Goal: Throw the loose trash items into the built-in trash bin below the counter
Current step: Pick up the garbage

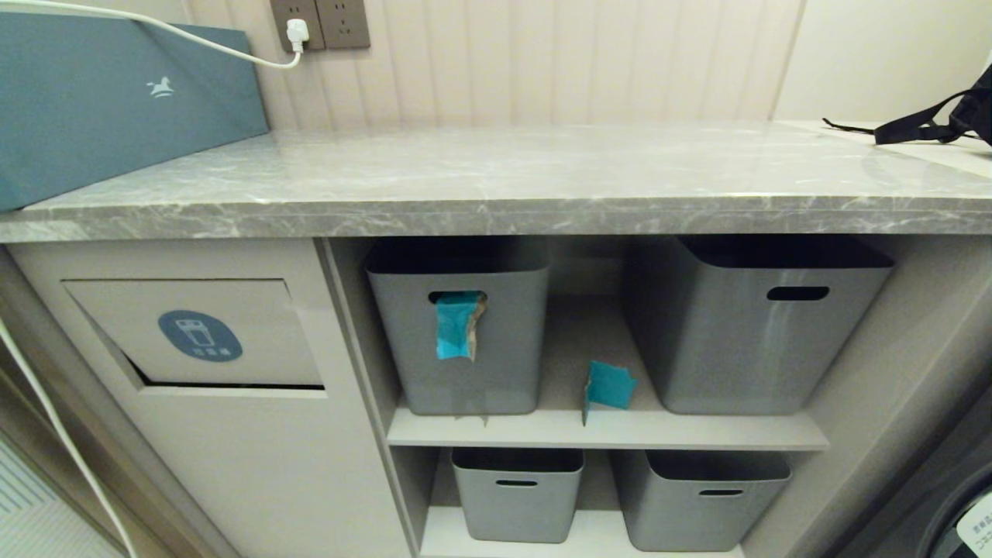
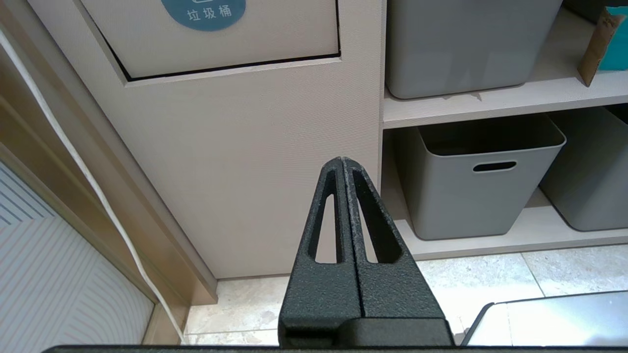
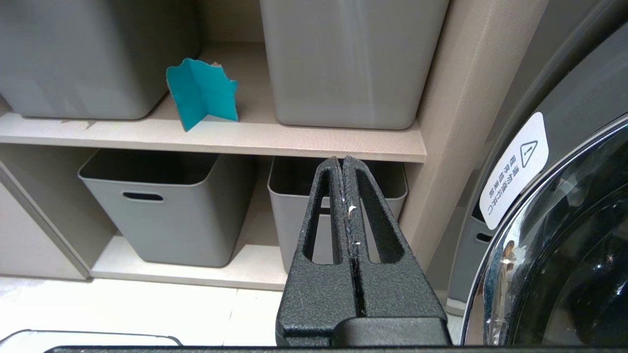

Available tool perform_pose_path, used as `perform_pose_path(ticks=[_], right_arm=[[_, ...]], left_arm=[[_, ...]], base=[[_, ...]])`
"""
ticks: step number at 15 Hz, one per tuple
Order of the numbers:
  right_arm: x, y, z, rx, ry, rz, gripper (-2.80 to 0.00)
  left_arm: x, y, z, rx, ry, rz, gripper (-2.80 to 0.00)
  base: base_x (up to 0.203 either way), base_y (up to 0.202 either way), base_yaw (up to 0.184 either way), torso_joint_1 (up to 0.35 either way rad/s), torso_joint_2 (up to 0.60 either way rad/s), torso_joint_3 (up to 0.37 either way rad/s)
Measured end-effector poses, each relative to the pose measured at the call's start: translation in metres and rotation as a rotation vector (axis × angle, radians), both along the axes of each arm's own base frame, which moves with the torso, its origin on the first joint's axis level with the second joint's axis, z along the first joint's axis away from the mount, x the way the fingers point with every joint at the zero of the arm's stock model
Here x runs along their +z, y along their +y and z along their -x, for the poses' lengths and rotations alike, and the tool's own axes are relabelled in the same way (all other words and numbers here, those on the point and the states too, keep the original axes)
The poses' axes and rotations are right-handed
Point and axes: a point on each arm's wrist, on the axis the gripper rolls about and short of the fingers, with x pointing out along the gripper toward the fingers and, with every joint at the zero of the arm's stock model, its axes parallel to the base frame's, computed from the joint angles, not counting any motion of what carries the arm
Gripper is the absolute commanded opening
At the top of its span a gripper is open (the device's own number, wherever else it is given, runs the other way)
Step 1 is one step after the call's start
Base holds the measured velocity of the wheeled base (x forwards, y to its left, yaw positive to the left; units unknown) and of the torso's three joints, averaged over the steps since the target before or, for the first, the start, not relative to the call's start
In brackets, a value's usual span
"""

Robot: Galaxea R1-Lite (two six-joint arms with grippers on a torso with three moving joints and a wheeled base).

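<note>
place: home laundry nook | at my 12: counter (image 1: 496, 178), bins (image 1: 457, 325) | at my 3: washer door (image 3: 564, 245)

Bin flap (image 1: 194, 333) left; one wrapper (image 1: 459, 325) in box (image 1: 457, 325) handle, another (image 1: 608, 386) on shelf (image 1: 604, 430) btwn boxes.
</note>
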Motion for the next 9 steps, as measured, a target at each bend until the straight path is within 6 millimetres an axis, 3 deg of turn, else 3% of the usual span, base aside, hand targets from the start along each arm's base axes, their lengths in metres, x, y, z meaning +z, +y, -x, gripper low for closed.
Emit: perform_pose_path(ticks=[9], right_arm=[[0.0000, 0.0000, 0.0000, -0.001, 0.000, -0.001, -2.80]], left_arm=[[-0.0008, 0.0000, -0.0002, -0.002, 0.003, -0.030, -2.80]], base=[[0.000, 0.000, 0.000, 0.000, 0.00, 0.000]])
